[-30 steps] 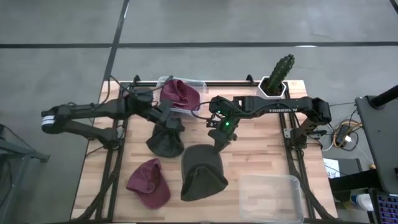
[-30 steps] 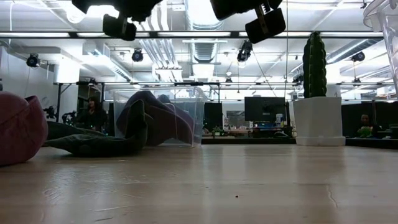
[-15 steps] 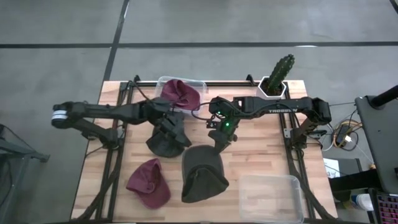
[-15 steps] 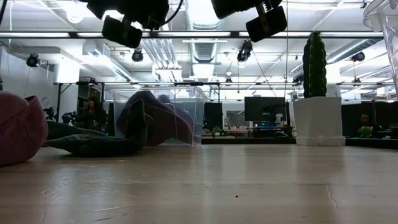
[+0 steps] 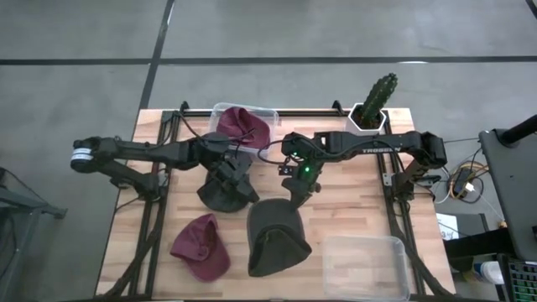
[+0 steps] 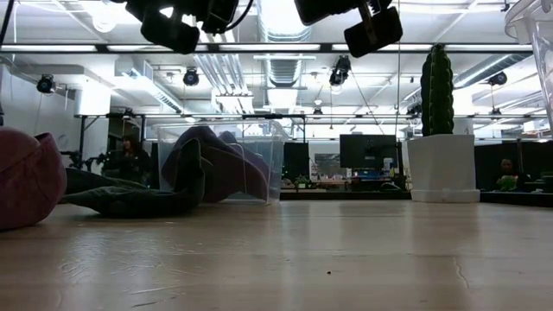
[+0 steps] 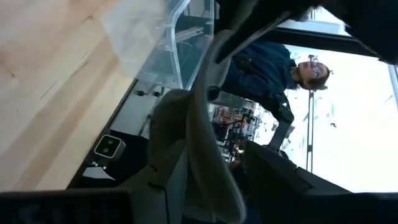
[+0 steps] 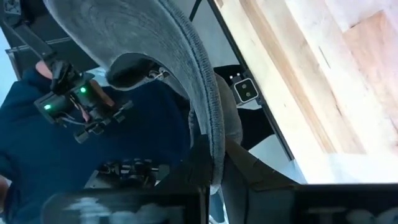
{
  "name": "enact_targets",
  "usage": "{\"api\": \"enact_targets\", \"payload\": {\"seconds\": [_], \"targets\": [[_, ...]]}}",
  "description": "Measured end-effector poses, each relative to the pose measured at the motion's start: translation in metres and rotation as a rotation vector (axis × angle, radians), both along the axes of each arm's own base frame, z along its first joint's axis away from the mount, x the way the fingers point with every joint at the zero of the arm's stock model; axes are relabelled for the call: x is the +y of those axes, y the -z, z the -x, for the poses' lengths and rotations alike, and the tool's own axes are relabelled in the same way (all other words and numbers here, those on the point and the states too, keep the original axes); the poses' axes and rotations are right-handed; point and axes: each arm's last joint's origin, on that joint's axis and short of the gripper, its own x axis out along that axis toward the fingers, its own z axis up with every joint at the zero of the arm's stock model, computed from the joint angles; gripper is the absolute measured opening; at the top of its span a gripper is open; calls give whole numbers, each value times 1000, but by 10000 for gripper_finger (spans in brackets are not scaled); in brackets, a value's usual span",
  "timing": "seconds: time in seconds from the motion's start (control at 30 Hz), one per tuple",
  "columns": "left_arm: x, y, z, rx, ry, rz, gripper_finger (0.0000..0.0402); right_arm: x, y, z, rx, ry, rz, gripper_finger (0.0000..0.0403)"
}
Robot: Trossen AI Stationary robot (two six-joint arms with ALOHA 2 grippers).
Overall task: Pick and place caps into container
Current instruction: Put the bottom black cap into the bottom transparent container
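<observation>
My right gripper (image 5: 295,191) is high over the table's middle, shut on a dark olive cap (image 5: 278,239). That cap also shows in the left wrist view (image 7: 202,124). My left gripper (image 5: 235,170) hovers high (image 6: 168,26) above a second olive cap (image 5: 225,191), which lies flat on the wood (image 6: 130,200). A maroon cap (image 5: 201,247) lies near the table's left near corner (image 6: 26,190). Another maroon cap (image 5: 243,127) sits in the clear container (image 5: 268,111) at the far edge. My right gripper pinches the olive cap's brim at its curved edge (image 8: 208,137) between its two fingers. The fingers slant down from the far side toward the near edge. The cap is lifted clear of the table and reaches out beyond the fingers toward the near edge.
A second clear container (image 5: 336,243) stands at the near right corner. A green cactus in a white pot (image 5: 377,96) stands at the far right corner (image 6: 436,86). A person in dark blue (image 7: 267,68) is beyond the near edge. Bare wood lies right of the held cap.
My left gripper has moved a little toward the near edge, from beside the far container to above the lying olive cap. My right gripper has stayed almost still, and its cap has drifted slightly toward the near edge.
</observation>
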Motion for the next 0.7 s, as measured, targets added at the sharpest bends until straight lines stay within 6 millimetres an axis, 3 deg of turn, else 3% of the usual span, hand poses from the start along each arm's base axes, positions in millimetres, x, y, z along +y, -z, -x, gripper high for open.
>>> {"api": "enact_targets", "payload": {"seconds": [0.37,0.7], "targets": [[-5,4,-3,29,15,15,153,3,0,0,0,-3,4,13],[-9,7,-4,19,36,-11,152,2,14,-11,9,-3,14,13]]}}
